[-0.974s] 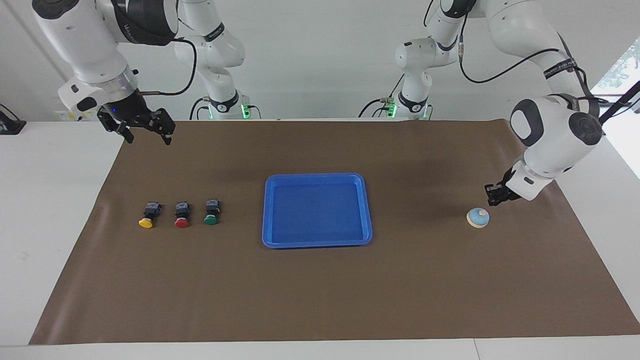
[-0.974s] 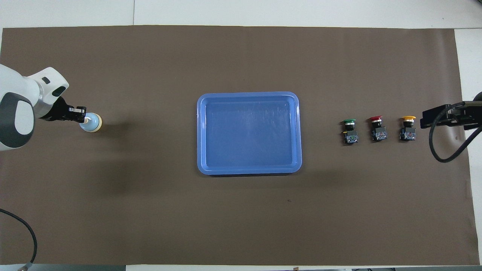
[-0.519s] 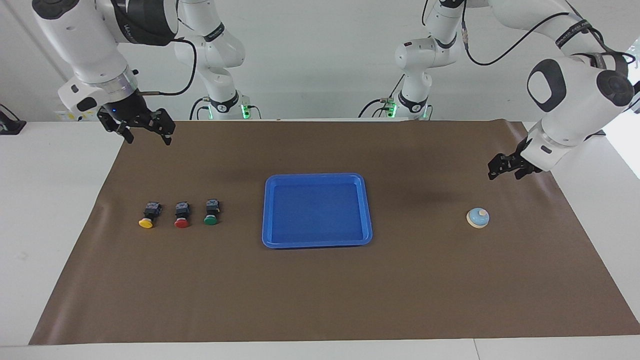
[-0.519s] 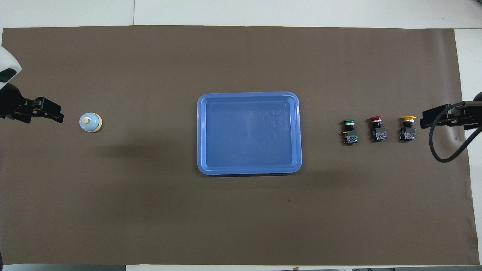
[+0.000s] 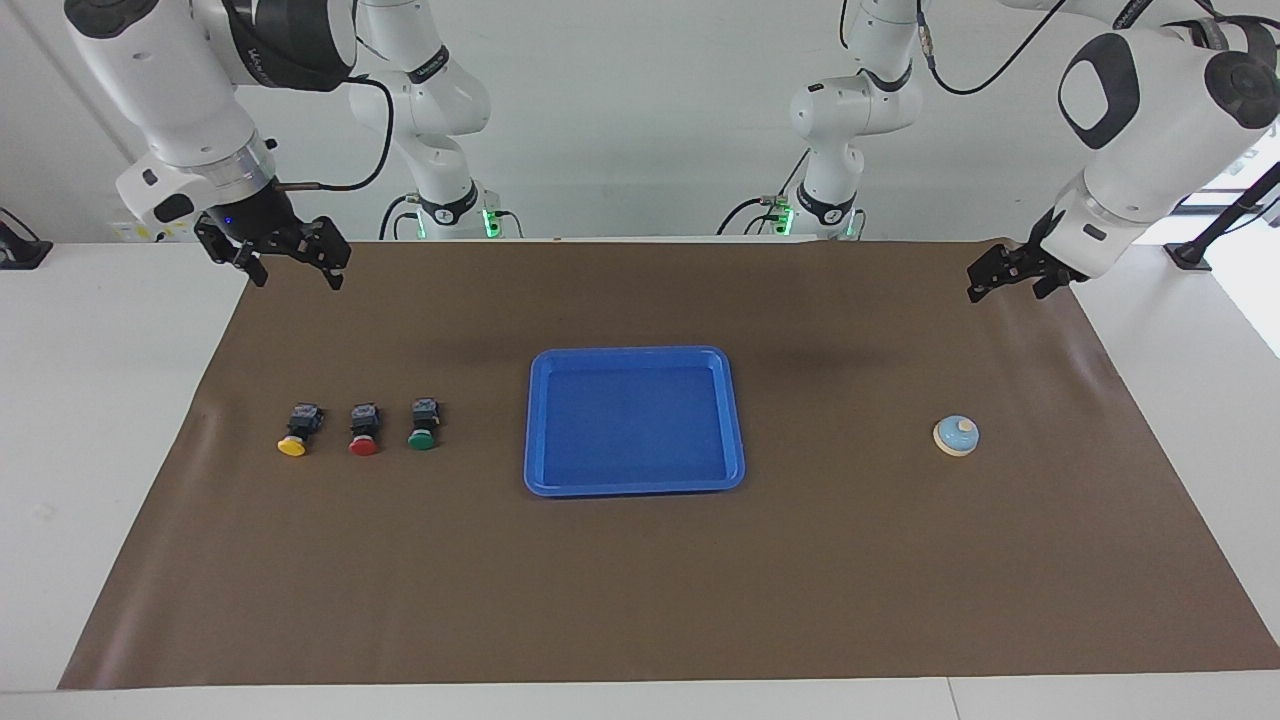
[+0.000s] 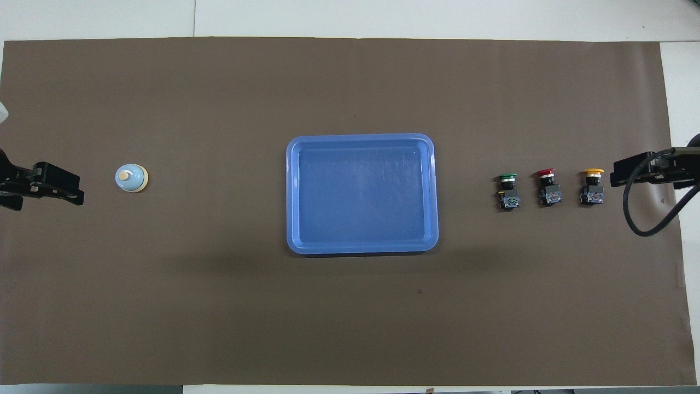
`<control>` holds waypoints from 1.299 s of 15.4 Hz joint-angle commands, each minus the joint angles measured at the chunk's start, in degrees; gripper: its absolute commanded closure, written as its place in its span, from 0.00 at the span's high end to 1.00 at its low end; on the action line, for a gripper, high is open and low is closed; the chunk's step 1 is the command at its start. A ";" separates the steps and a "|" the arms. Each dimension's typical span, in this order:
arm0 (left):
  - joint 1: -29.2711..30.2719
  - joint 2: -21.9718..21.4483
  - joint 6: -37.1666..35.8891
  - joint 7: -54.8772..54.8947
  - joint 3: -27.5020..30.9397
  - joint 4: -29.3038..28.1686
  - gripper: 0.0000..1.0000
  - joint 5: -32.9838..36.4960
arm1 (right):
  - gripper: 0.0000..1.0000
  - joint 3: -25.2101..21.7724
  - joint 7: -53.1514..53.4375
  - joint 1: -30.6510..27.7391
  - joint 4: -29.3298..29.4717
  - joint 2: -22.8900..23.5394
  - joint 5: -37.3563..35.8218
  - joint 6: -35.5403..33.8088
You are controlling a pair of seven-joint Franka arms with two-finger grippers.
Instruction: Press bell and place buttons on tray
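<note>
Three buttons (image 5: pixel 355 429) sit in a row on the brown mat (image 5: pixel 640 580) toward the right arm's end of the desk (image 5: pixel 100 400): yellow button (image 5: pixel 296 430), red button (image 5: pixel 364 430), green button (image 5: pixel 423 424), caps pointing away from the robots, none touching. Green is the one closest to the tray.

Right hand (image 5: pixel 292 268) hangs over the mat's edge at that end, fingers spread, holding nothing, well apart from the buttons. Black cable (image 6: pixel 645 202) loops off its wrist.

Tray (image 5: pixel 634 485), blue, lies flat mid-mat with nothing in it. Clear mat between it and the green button.

Bell (image 5: pixel 956 436) stands toward the left arm's end, blue dome, cream knob and rim, alone on the mat, well apart from the tray.

Left hand (image 5: pixel 1008 272) is up over the mat edge at that end, fingers apart, holding nothing, not touching the bell.

Writing: lettering on the dark arm bands, too small to read.

Surface: brown mat covers most of a white desk, slight ripple at its edge near the buttons. White wall at the robots' end, green lights at both arm bases (image 5: pixel 640 220). Small black mount (image 5: pixel 20 250) at the desk's edge on the right arm's end.
</note>
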 commanded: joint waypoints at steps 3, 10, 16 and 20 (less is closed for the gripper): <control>0.10 1.04 0.65 -1.17 0.54 0.25 1.00 -1.52 | 1.00 0.54 0.06 -0.67 -0.99 -0.91 -0.29 -0.32; -0.16 3.07 -1.99 -1.17 -1.31 4.12 1.00 -0.82 | 1.00 0.54 0.06 -0.93 -0.99 -1.00 -0.29 -0.32; -0.34 3.24 2.58 1.63 -1.39 3.94 1.00 -0.65 | 1.00 0.45 -3.17 -1.63 -2.30 -1.26 -0.29 0.64; -0.34 1.40 2.85 1.73 -1.39 2.01 1.00 -0.38 | 1.00 0.45 -8.99 -5.59 -11.87 -4.16 -0.03 12.49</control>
